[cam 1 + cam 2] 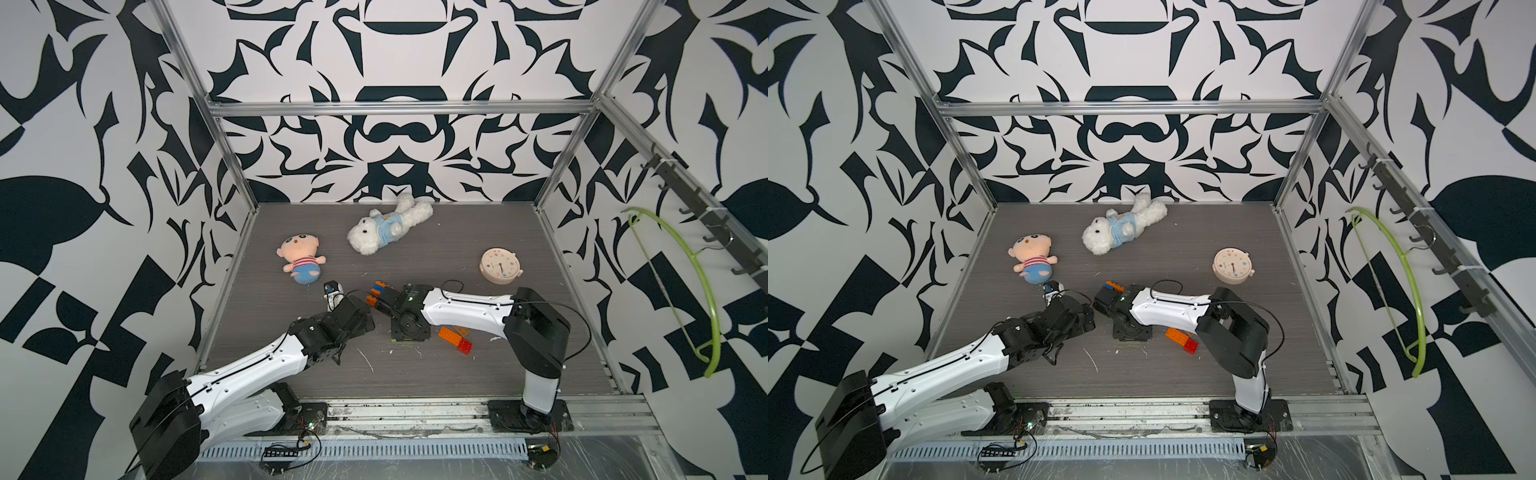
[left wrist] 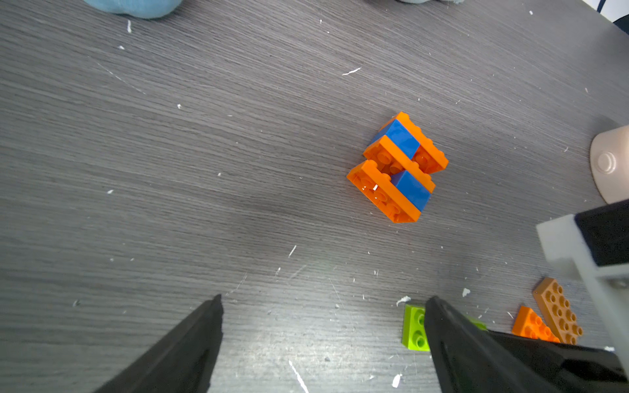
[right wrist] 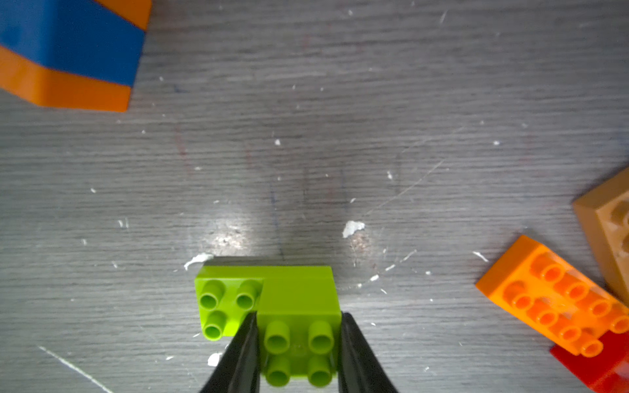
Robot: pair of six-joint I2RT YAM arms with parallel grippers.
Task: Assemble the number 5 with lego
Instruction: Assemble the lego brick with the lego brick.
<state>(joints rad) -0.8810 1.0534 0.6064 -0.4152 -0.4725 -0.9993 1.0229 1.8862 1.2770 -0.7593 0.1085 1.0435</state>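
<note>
My right gripper is shut on a square green lego brick, which sits on one end of a longer green brick at table level. An orange-and-blue lego cluster lies just beyond it. Loose orange, tan and red bricks lie to its side, also seen in both top views. My left gripper hangs open over bare table, one finger beside the green brick. In both top views the wrists hide the fingers.
A striped-shirt plush doll lies at the left and a white plush bear at the back. A round beige clock sits at the right. Metal frame posts and patterned walls close in the table. A green hanger hangs on the right wall.
</note>
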